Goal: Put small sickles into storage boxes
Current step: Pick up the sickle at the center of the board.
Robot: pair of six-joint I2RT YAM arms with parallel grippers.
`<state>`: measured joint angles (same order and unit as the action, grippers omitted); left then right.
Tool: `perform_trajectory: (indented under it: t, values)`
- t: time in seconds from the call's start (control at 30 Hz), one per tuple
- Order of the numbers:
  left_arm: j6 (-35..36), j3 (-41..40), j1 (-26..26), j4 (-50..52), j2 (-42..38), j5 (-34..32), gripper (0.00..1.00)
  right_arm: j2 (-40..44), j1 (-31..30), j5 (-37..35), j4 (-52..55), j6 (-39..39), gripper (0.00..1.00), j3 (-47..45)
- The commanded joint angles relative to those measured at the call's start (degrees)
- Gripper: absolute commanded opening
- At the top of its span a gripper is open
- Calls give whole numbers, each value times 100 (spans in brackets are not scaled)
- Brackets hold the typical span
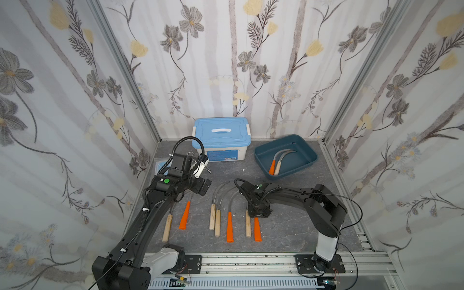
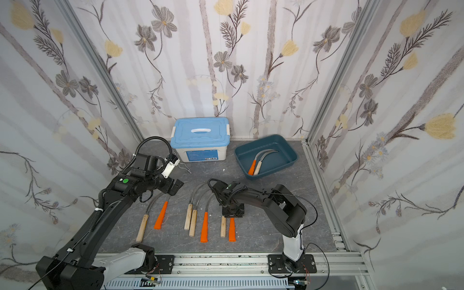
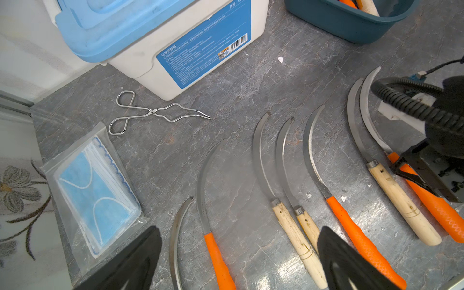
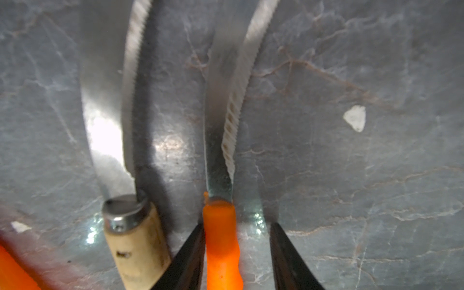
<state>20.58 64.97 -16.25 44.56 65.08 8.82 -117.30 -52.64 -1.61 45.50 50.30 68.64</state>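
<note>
Right wrist view showed the right gripper [image 4: 236,226] down at the surface [image 1: 288,226]. Its fingers [image 4: 185,256] were set narrowly either side of the orange sickle [image 4: 221,246], right at the top of its handle. One finger looked to be against the plastic, while a sliver of surface showed beside the other, so the grip seemed not yet made. A wooden sickle [image 4: 135,246] lay just beside it, on the side away from the tray.

In both top views the tray [image 1: 298,154] held two sickles [image 1: 278,160], one orange-handled and one wooden, lying side by side. Seven more sickles [image 1: 229,226] lay in a row on the surface, nearer the robot than the tray. By that count the task was under a third done. The orange sickle, at the row's end nearest the tray, looked like the third to go.

The right arm was folded at the elbow, with its forearm reaching level from the tray's side of the row and its wrist turned straight down. The left arm stretched forward and was raised over the row's end farthest from the tray. The left gripper [image 1: 203,187] hung above the blades there, its fingers wide apart and holding nothing.
</note>
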Motion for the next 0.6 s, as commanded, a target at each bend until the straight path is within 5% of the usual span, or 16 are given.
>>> perform_trajectory:
  t: [0.0, 0.57]
  values:
    - [41, 54, 4, -132, 55, 32, 100, -86, -18, 147, -151, 93, 44, -72]
    - [144, 164, 11, 64, 199, -310, 100, -181, 8, -111, -76, -38, 46, 88]
